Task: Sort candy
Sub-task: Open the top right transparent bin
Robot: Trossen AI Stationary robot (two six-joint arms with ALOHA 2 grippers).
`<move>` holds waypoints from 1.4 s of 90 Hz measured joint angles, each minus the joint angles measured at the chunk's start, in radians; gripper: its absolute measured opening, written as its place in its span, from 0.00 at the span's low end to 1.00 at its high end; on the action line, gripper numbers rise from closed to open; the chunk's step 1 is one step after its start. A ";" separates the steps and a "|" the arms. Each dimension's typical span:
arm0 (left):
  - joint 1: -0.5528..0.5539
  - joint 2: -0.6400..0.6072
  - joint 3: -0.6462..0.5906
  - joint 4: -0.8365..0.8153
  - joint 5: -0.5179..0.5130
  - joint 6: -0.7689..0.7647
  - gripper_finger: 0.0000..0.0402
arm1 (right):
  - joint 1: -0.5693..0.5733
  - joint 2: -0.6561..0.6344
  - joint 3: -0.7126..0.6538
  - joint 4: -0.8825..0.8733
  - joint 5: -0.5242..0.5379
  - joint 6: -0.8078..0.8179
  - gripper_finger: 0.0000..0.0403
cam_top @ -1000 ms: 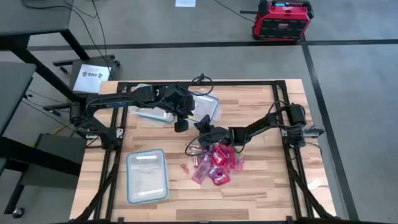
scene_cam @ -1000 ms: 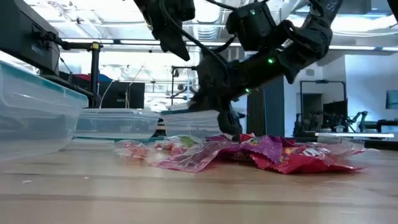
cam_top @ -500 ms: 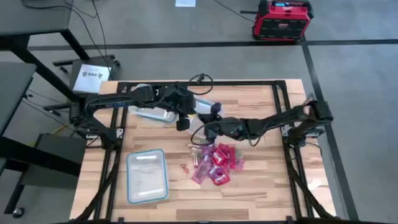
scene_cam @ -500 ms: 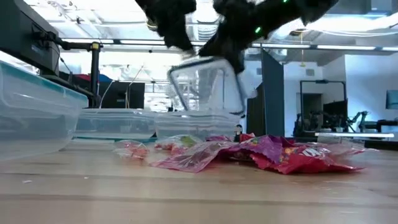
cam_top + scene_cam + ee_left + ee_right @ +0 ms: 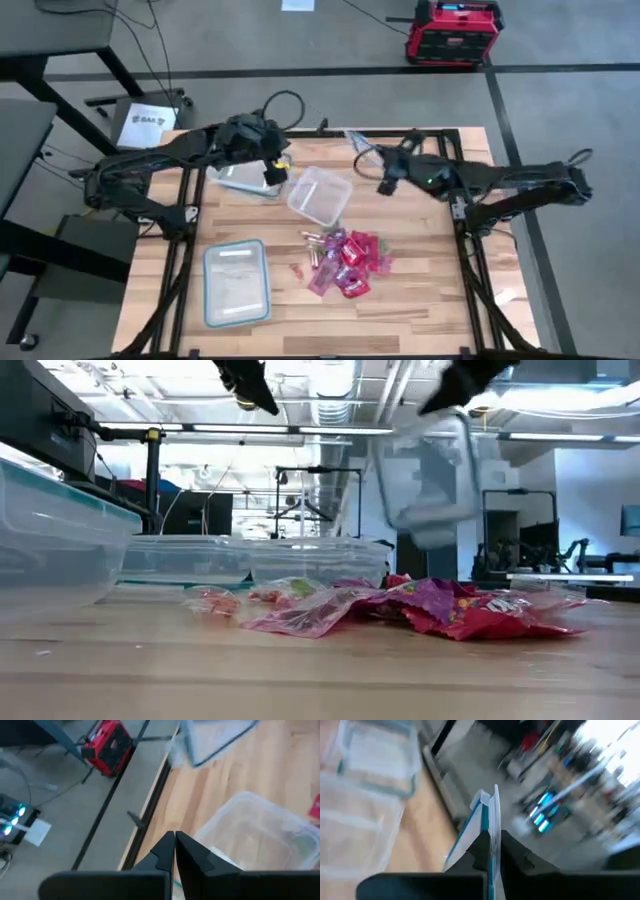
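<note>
The right gripper [image 5: 492,842] has its jaws clamped on a thin clear lid [image 5: 482,815] with a bluish rim, held edge-on between the fingers. In the high view that gripper [image 5: 384,180] sits in the upper middle of the frame, over the far part of the desk [image 5: 420,300], with the lid [image 5: 360,143] just beyond it. The left gripper [image 5: 174,847] has its jaws closed on nothing, the two fingers pressed together; it hangs in the upper left of centre in the high view [image 5: 272,172], above an open clear container [image 5: 320,195].

The candy [image 5: 345,262] lies in a loose heap at mid-desk, lower right of that container, apart from it; in the low view the red and pink packets [image 5: 400,605] spread flat on the wood. A second container [image 5: 237,283] sits at lower left, and a third [image 5: 245,178] lies under the left arm.

The step in hand looks like clearing the lid away. To do it well, the lid should be carried clear of the heap and set flat on bare wood, released only once it rests, so it neither slides into the packets nor covers a container.
</note>
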 joint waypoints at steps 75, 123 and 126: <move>-0.001 -0.013 0.001 -0.065 0.004 -0.036 0.00 | -0.511 -0.121 -0.401 0.052 -0.635 0.165 0.06; -0.001 -0.013 0.001 -0.086 0.004 -0.043 0.00 | -0.585 -0.014 -0.297 0.154 -0.740 0.351 0.48; -0.001 -0.013 0.001 -0.086 0.004 -0.050 0.00 | -0.570 0.006 -0.295 0.203 -0.813 0.378 0.50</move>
